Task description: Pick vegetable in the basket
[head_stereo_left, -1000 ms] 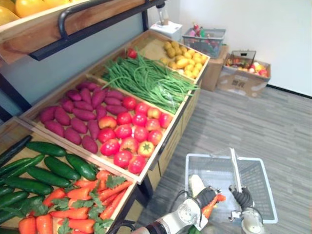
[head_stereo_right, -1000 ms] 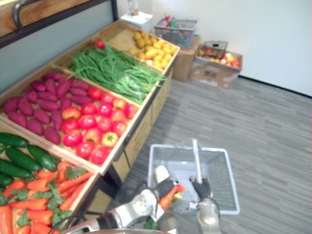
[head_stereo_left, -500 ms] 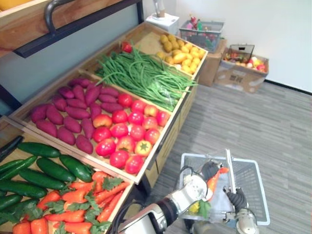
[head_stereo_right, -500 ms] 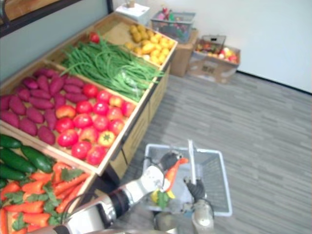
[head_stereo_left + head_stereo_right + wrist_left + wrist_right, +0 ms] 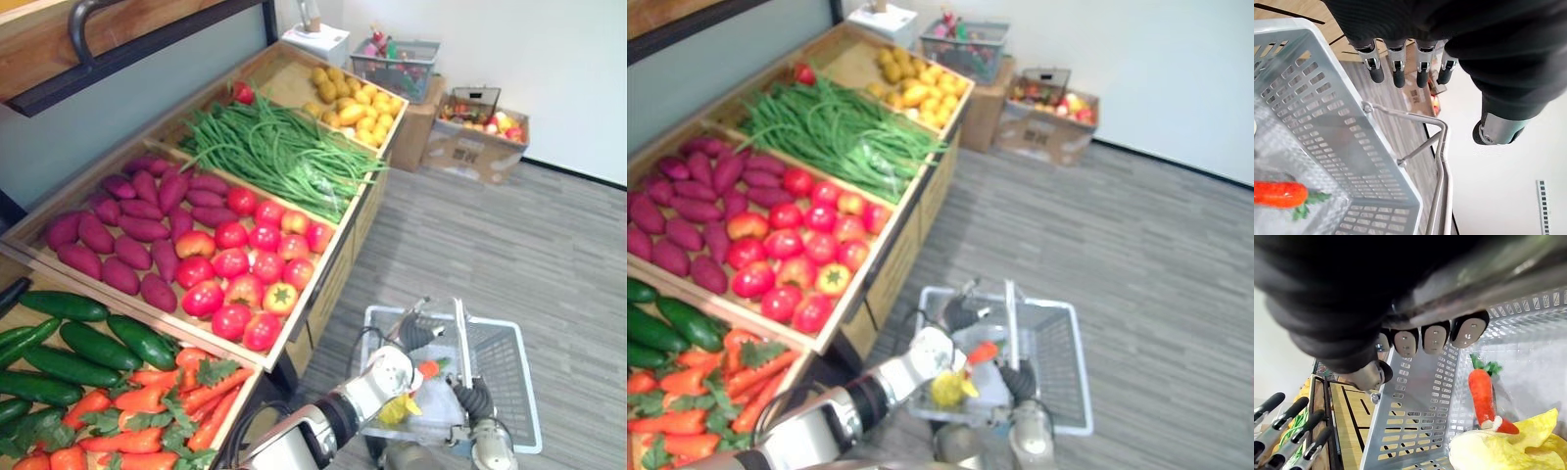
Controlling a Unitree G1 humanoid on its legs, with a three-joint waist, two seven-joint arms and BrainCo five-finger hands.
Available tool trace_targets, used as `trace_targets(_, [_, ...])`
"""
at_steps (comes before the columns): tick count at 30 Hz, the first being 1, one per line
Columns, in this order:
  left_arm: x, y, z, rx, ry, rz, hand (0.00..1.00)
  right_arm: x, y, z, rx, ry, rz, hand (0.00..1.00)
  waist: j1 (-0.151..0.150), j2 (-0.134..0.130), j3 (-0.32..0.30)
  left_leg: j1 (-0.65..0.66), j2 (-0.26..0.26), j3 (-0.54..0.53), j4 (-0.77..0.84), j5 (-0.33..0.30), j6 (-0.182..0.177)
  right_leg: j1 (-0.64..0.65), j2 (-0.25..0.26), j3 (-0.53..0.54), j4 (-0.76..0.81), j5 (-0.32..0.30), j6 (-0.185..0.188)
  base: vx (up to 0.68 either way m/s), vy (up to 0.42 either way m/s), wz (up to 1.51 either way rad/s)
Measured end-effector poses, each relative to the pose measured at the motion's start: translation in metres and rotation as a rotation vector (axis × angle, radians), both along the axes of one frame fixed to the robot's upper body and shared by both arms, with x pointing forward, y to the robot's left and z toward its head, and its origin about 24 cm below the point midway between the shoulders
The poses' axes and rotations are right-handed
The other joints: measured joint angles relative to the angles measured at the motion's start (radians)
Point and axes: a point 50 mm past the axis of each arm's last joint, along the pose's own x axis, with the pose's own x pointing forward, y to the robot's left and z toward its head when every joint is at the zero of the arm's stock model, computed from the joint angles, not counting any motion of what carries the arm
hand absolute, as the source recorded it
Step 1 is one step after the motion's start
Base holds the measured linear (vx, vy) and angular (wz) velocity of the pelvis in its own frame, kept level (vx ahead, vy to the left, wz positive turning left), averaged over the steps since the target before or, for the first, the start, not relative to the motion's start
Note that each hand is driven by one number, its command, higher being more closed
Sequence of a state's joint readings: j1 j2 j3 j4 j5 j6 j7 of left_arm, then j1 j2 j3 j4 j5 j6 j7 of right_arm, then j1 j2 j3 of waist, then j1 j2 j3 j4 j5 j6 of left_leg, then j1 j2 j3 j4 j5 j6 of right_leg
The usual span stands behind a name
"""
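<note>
So, you have the orange carrot with green leaves (image 5: pixel 1481 392) lying inside the grey plastic mesh basket (image 5: pixel 506 364), left hand (image 5: pixel 415 338) over the basket with fingers straight and empty, right hand (image 5: pixel 477 399) curled round its metal handle (image 5: pixel 458 333).

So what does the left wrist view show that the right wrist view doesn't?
Left wrist view: what looks like a cardboard box far off. Right wrist view: the right hand curled round the handle, a yellow vegetable and the wooden stand. Both: the basket, the carrot lying in it, and the open left hand.
</note>
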State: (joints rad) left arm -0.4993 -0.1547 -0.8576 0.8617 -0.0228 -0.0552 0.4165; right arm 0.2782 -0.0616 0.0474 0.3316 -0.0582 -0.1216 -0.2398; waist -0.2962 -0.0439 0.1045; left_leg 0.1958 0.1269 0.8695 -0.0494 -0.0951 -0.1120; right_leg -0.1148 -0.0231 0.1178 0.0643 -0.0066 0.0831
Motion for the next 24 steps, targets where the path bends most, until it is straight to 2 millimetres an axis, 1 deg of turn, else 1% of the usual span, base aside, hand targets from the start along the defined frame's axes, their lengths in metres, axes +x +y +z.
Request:
trace_targets(5, [0.0,0.0,0.0,0.006,-0.005,-0.008,0.0,0.0,-0.001,-0.002,-0.002,0.001,-0.003,1.0,0.001,-0.001,0.0,0.0,0.0,-0.006,0.0,0.0,0.0,0.004,-0.002,-0.006,-0.001,0.001,0.001,0.0,-0.001,0.02])
trace_targets(8, [-0.002,-0.004,0.005,0.043,-0.074,-0.057,0.0,0.0,-0.003,-0.005,-0.007,0.011,-0.02,1.0,0.003,-0.002,0.0,-0.001,0.0,-0.03,0.001,0.0,0.0,0.017,-0.009,-0.026,-0.005,0.001,0.001,-0.01,-0.002,0.19])
trace_targets(10, [-0.007,-0.01,0.016,0.019,-0.143,-0.105,0.0,-0.002,-0.008,-0.008,-0.014,0.026,-0.048,1.0,0.016,-0.002,0.0,-0.002,0.002,-0.049,0.0,0.0,0.001,0.029,-0.014,-0.046,-0.009,0.001,0.001,-0.04,-0.004,0.36])
trace_targets(12, [-0.016,-0.016,0.038,-0.037,-0.264,-0.194,0.0,-0.01,-0.02,-0.015,-0.029,0.062,-0.108,1.0,0.039,-0.002,0.0,-0.011,0.004,-0.098,0.0,0.001,0.002,0.047,-0.023,-0.089,-0.015,0.0,0.001,-0.07,0.002,0.58])
trace_targets(13, [-0.021,-0.017,0.047,-0.065,-0.309,-0.227,0.0,-0.015,-0.028,-0.018,-0.038,0.078,-0.145,1.0,0.055,0.0,-0.001,-0.02,0.004,-0.124,0.001,0.004,0.005,0.052,-0.029,-0.111,-0.017,0.0,0.001,-0.06,0.005,0.58])
trace_targets(14, [-0.024,-0.015,0.05,-0.083,-0.325,-0.238,0.0,-0.016,-0.031,-0.019,-0.042,0.087,-0.163,1.0,0.061,0.001,-0.002,-0.024,0.004,-0.137,0.0,0.005,0.007,0.053,-0.032,-0.12,-0.018,0.0,0.001,-0.06,0.008,0.57])
trace_targets(16, [-0.033,-0.006,0.057,-0.14,-0.35,-0.255,0.0,-0.022,-0.043,-0.025,-0.055,0.12,-0.219,1.0,0.08,0.005,-0.004,-0.039,0.001,-0.177,-0.002,0.012,0.017,0.06,-0.043,-0.155,-0.021,0.0,0.001,-0.06,0.008,0.51])
trace_targets(18, [-0.041,0.003,0.059,-0.187,-0.344,-0.244,0.0,-0.029,-0.051,-0.03,-0.058,0.152,-0.261,1.0,0.088,0.008,-0.006,-0.042,-0.002,-0.202,-0.004,0.017,0.021,0.074,-0.049,-0.177,-0.029,0.0,0.001,-0.05,0.008,0.42])
trace_targets(19, [-0.047,0.014,0.062,-0.227,-0.347,-0.223,0.0,-0.035,-0.058,-0.033,-0.062,0.175,-0.297,1.0,0.109,0.014,-0.009,-0.047,-0.004,-0.226,-0.009,0.021,0.022,0.083,-0.053,-0.194,-0.03,0.0,0.001,-0.06,0.011,0.35])
trace_targets(20, [-0.049,0.02,0.064,-0.24,-0.354,-0.209,0.0,-0.038,-0.06,-0.034,-0.064,0.185,-0.309,1.0,0.111,0.017,-0.012,-0.047,-0.005,-0.231,-0.014,0.024,0.023,0.084,-0.054,-0.199,-0.031,0.0,0.001,-0.06,0.016,0.36])
trace_targets(21, [-0.05,0.031,0.069,-0.259,-0.376,-0.177,0.0,-0.041,-0.062,-0.035,-0.065,0.196,-0.323,1.0,0.117,0.021,-0.017,-0.051,-0.009,-0.246,-0.021,0.03,0.025,0.085,-0.056,-0.209,-0.031,0.0,0.001,-0.04,0.01,0.36])
trace_targets(22, [-0.049,0.051,0.078,-0.285,-0.42,-0.113,0.0,-0.047,-0.066,-0.039,-0.063,0.221,-0.351,1.0,0.127,0.025,-0.024,-0.053,-0.013,-0.261,-0.029,0.04,0.03,0.086,-0.061,-0.226,-0.032,0.0,0.001,-0.04,0.011,0.32])
trace_targets(23, [-0.048,0.06,0.081,-0.291,-0.438,-0.081,0.0,-0.05,-0.068,-0.041,-0.061,0.232,-0.362,1.0,0.136,0.026,-0.027,-0.052,-0.014,-0.265,-0.034,0.044,0.031,0.087,-0.062,-0.229,-0.032,0.0,0.001,-0.04,0.009,0.36])
trace_targets(24, [-0.047,0.076,0.086,-0.291,-0.473,-0.025,0.0,-0.055,-0.07,-0.044,-0.058,0.256,-0.382,1.0,0.144,0.027,-0.032,-0.054,-0.016,-0.282,-0.038,0.05,0.032,0.092,-0.065,-0.243,-0.033,0.0,0.001,-0.04,0.013,0.26])
